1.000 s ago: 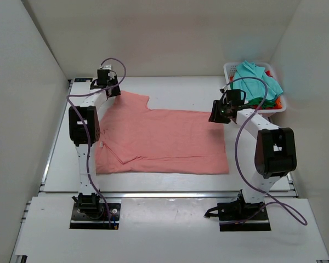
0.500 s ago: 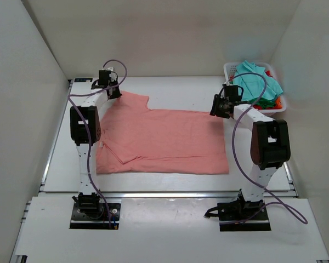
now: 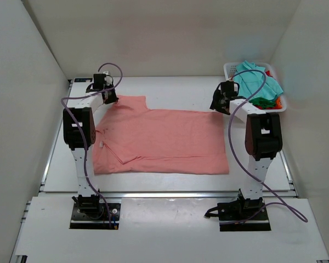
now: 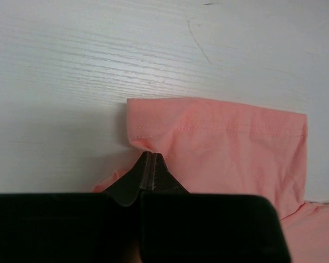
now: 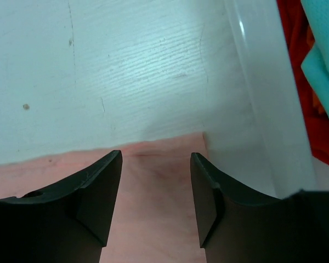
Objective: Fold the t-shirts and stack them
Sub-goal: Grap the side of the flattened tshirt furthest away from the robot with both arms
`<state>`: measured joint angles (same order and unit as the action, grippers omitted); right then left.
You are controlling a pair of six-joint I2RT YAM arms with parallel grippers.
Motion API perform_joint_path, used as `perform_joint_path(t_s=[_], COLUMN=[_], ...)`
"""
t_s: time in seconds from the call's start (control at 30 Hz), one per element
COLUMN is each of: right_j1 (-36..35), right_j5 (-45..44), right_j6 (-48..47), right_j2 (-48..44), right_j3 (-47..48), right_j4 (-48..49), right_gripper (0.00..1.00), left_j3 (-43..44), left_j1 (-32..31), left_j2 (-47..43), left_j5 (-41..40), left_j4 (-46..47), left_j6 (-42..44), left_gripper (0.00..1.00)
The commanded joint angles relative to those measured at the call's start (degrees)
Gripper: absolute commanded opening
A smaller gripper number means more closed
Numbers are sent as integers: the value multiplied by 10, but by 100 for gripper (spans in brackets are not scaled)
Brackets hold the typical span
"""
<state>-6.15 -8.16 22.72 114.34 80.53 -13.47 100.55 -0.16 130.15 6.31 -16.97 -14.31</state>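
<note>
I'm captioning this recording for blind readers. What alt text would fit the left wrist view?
The left gripper is shut on the near edge of a salmon-pink t-shirt, and the cloth puckers at its tips. The stitched sleeve hem lies flat beyond it on a white table.

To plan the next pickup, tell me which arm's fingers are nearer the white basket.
Right. The right fingers hang open just beside the white basket, over a corner of the pink shirt; the left fingers are across the table, shut on its sleeve.
</note>
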Motion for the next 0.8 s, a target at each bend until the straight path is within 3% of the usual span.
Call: perform_joint_path(t_s=[0.0, 0.27, 0.43, 0.53, 0.6, 0.63, 0.77], right_j1=[-6, -18, -22, -21, -23, -21, -12], right_j5=[-33, -87, -87, -71, -62, -59, -42], right_j6=[13, 11, 14, 18, 21, 17, 3], right_j2=[20, 73, 97, 99, 94, 94, 86], right_j3=[33, 91, 124, 125, 118, 120, 123], right_j4=[2, -57, -94, -96, -95, -89, -79], right_gripper=[51, 56, 54, 38, 6, 0, 0], left_j3=[-19, -22, -42, -48, -51, -51, -41], left_j1=[0, 22, 35, 39, 39, 39, 48], left_j2=[-52, -53, -64, -70, -74, -75, -75], left_j5=[20, 22, 29, 33, 38, 35, 49], left_j4=[27, 26, 34, 35, 43, 41, 34], left_j6=[-12, -15, -16, -24, -27, -26, -27], left_gripper=[0, 0, 0, 0, 0, 0, 0])
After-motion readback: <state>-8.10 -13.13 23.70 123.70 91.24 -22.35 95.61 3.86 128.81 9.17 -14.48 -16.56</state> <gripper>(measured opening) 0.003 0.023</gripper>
